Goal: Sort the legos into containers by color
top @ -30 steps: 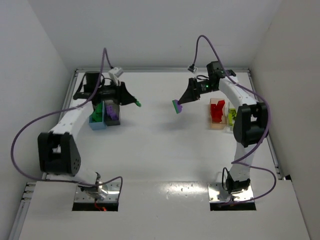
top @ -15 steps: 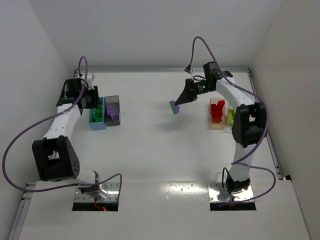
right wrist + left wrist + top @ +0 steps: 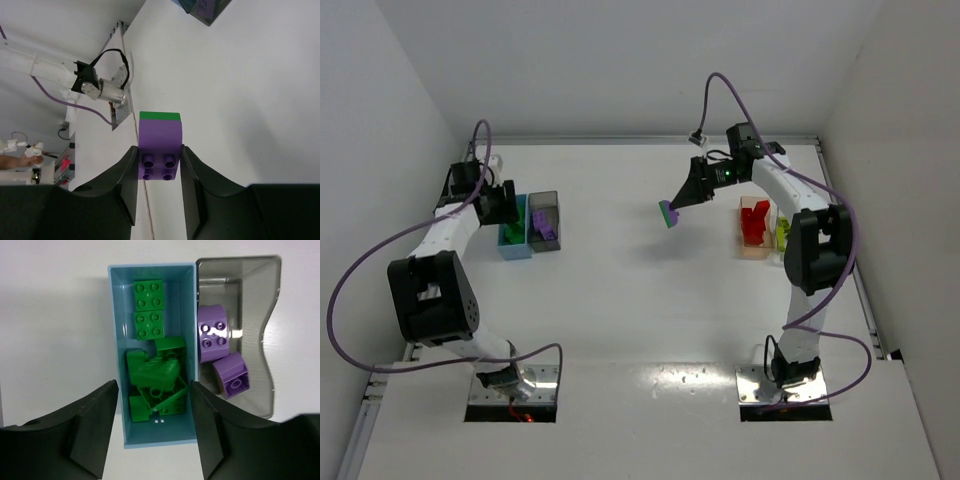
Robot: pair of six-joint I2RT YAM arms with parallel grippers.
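My right gripper (image 3: 682, 203) is shut on a purple brick with a green brick stuck to its far end (image 3: 668, 213), held above the middle of the table; in the right wrist view the purple brick (image 3: 159, 145) sits between both fingers. My left gripper (image 3: 154, 405) is open and empty, hovering over the near end of the light blue bin (image 3: 114, 330), which holds several green bricks (image 3: 152, 370). The dark grey bin (image 3: 257, 300) beside it holds two purple bricks (image 3: 214, 333). The peach-orange bin (image 3: 753, 228) holds red bricks; the clear bin (image 3: 784, 234) holds yellow-green ones.
The blue bin (image 3: 511, 235) and grey bin (image 3: 545, 222) stand side by side at the back left, the orange and clear bins at the back right. White walls close the table on three sides. Purple cables arc over both arms.
My left arm swung left from over the grey bin to the blue bin's left side and let go of a green brick. My right gripper shifted slightly left with its brick.
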